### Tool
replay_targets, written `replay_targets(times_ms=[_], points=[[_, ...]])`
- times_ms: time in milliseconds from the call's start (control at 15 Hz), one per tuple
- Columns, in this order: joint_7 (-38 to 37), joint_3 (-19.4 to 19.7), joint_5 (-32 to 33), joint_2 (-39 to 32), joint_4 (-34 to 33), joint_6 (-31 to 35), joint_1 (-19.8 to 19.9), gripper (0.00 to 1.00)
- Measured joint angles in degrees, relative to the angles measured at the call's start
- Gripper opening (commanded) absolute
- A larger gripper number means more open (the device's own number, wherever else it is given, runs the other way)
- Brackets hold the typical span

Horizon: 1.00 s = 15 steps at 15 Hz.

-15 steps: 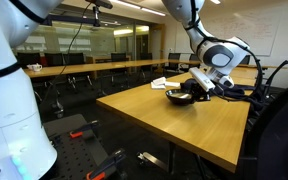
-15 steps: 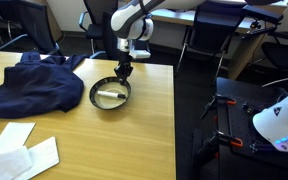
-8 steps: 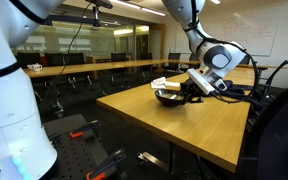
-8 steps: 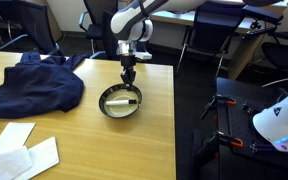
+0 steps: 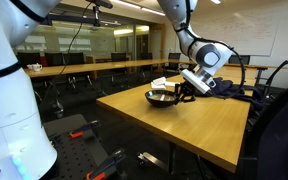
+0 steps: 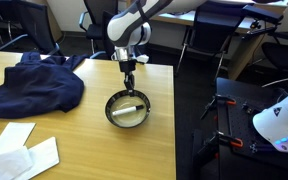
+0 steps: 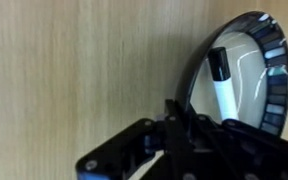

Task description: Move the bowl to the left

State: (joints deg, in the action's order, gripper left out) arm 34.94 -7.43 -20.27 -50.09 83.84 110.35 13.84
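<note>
The wooden table fills most of what I see, and both exterior views show it, while the wrist view gives me only a patch of its grain. One arm reaches down over it; in an exterior view it comes in from the top with its light wrist housing plain to see.

One dark blue cloth lies crumpled on the table, well apart from the bowl; from the other side it shows behind the arm, and the wrist camera misses it entirely.

There is one bowl, round with a dark rim, sitting near the table's edge. An exterior view shows it from the side, yet I cannot tell whether it rests on the wood or sits just off it. The wrist view shows only part of its ribbed rim.

I count at least two white paper sheets near the table's front corner.

The gripper is pinched closed on the bowl's rim, fingers nearly together; the wrist view shows this best.

One marker lies inside the bowl. The wrist view makes out its black cap and white barrel.
</note>
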Motion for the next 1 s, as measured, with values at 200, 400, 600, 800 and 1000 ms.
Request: replay_targets(times_ms=[200,400,600,800,1000], points=[[2.5,-0.5,1.3,1.7,3.1,0.7,-0.5,0.03],[4.1,-0.8,1.7,3.5,6.2,2.5,-0.8,0.03],[4.2,-1.1,1.6,4.7,8.2,3.7,-0.8,0.43],[4.2,-1.1,1.3,6.6,9.3,3.7,-0.7,0.67],[4.1,-1.0,1.1,9.2,10.5,3.7,-0.4,0.89]])
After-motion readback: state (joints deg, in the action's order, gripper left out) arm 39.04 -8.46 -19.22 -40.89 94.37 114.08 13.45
